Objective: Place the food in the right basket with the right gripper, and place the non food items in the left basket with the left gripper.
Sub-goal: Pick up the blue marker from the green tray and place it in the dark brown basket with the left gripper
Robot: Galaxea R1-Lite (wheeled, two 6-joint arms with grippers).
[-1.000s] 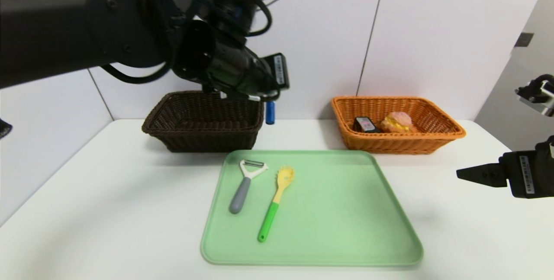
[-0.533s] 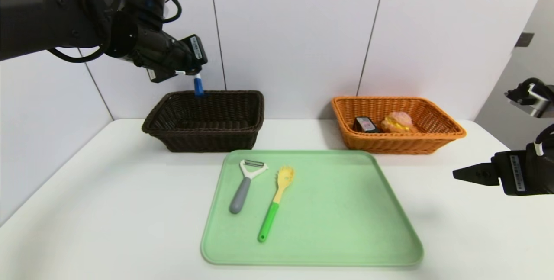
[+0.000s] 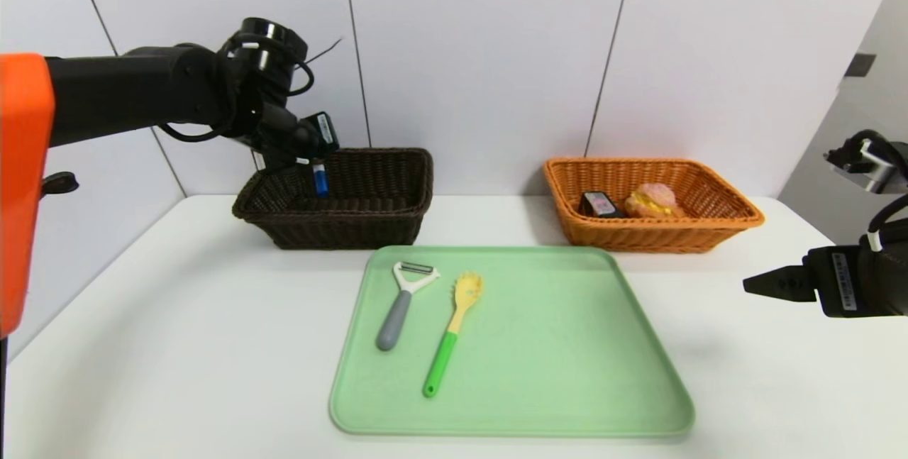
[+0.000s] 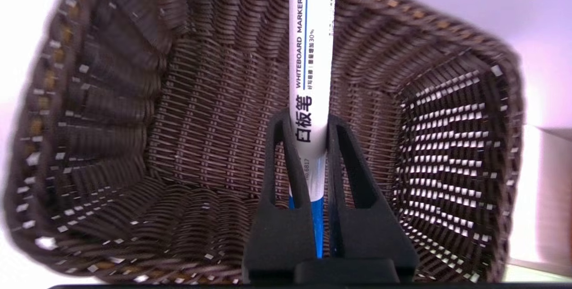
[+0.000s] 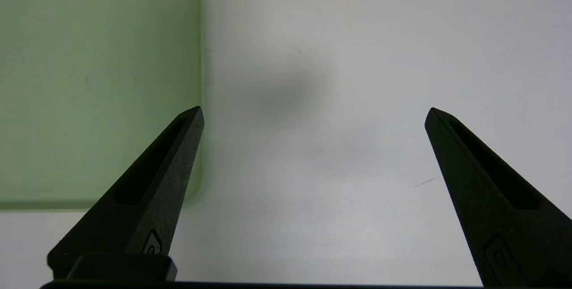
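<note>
White tabletop [image 3: 177, 317] is set with two baskets and one green tray [image 3: 553, 345]. One marker [image 4: 311, 56] is pinched by the left gripper [image 4: 308, 121] above the dark basket [image 3: 369, 221]. Two foods (bun [image 3: 652, 200], box [image 3: 598, 203]) are seen in the orange basket [image 3: 660, 235]; one peeler [image 3: 403, 299] and one spoon [image 3: 452, 331] are left on the tray. Nothing is held by the right gripper [image 5: 313, 115], spread wide.

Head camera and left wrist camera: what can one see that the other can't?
Only the head view shows the orange basket with the bun and black box, the green tray with the peeler and pasta spoon, and the open right pincer at the side. Only the left wrist view shows the marker's printed lettering. Both show the left pincer shut on the marker over the dark basket.
</note>
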